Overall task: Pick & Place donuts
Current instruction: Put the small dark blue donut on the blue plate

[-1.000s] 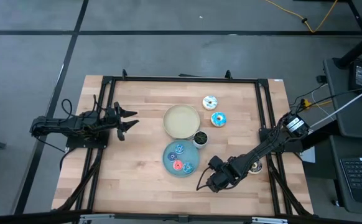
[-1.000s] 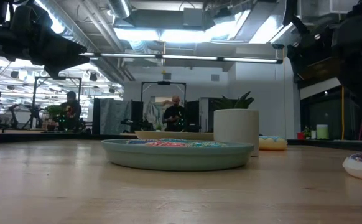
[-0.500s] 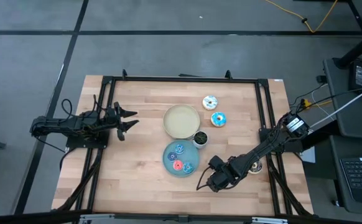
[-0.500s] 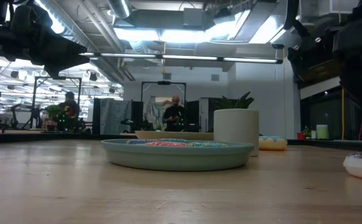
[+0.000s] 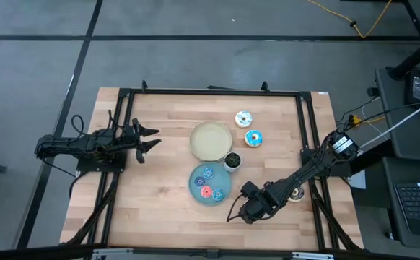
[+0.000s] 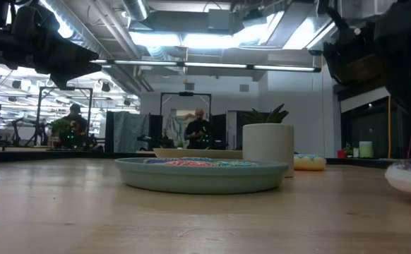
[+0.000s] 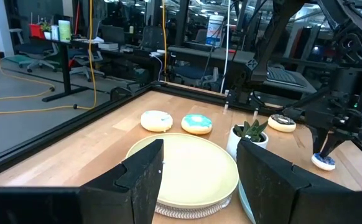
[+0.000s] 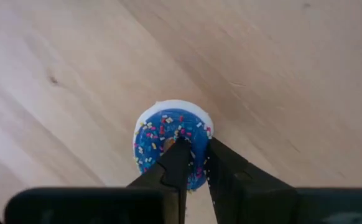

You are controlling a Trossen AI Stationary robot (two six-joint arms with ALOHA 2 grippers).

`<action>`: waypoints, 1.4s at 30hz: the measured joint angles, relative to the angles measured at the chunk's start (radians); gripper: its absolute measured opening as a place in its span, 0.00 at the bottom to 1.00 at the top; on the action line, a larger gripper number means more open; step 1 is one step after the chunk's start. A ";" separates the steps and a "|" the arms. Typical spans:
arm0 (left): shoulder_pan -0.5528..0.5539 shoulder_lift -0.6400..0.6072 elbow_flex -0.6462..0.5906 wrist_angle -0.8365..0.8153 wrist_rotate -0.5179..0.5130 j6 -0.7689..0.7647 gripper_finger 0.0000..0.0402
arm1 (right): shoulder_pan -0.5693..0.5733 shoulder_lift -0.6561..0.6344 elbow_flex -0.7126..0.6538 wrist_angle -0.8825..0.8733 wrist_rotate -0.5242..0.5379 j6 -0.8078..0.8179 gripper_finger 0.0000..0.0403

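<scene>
The step in hand looks like the pick: the right gripper [image 8: 193, 163] is closed on a small blue sprinkled donut [image 8: 153, 140], one finger through its hole and the other outside the ring, pinching its wall. In the low view the donut seems just clear of the wood. It sits nearest the table's front edge, just right of the blue plate [image 5: 195, 189], which already carries tiny donuts [image 5: 207, 191]. The next move likely calls for a lift and a short carry left over the plate's rim before letting go.

The right arm reaches in low from the table's right rail, wrist bent down. Beyond the blue plate stand the white potted plant, the cream plate [image 5: 211, 141], then the light-blue-iced donut [image 5: 253, 138] and white-iced donut [image 5: 243, 118]. The left gripper [image 5: 149, 139] waits well left of the cream plate, fingers spread and empty.
</scene>
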 joint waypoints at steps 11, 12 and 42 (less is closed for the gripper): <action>0.000 0.000 0.000 0.000 0.000 0.000 0.49 | -0.008 -0.001 0.103 -0.126 0.000 -0.114 0.13; 0.000 0.000 0.000 0.000 0.000 0.000 0.49 | -0.008 -0.001 0.114 -0.139 0.000 -0.119 0.13; 0.000 0.000 0.000 0.000 0.000 0.000 0.49 | -0.107 0.001 0.477 -0.401 -0.072 -0.481 0.13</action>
